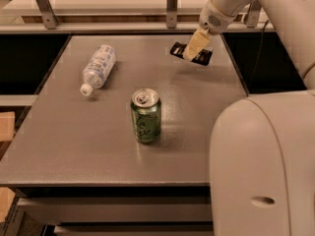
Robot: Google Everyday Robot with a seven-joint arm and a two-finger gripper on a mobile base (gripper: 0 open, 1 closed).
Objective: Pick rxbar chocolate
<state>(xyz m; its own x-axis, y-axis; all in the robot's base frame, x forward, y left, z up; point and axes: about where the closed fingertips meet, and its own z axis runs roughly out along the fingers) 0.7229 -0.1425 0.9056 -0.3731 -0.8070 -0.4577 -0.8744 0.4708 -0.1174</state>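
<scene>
The rxbar chocolate (204, 57) is a small flat black bar at the far right of the grey table (98, 151). My gripper (195, 47) comes down from the upper right and is closed on the middle of the bar, covering part of it. The bar's two ends show on either side of the gripper. The gripper holds the bar lifted off the table.
A green soda can (146, 115) stands upright in the middle of the table. A clear water bottle (98, 68) lies on its side at the far left. My arm's large white link (266, 166) fills the near right. A metal rail (172, 4) runs along the far edge.
</scene>
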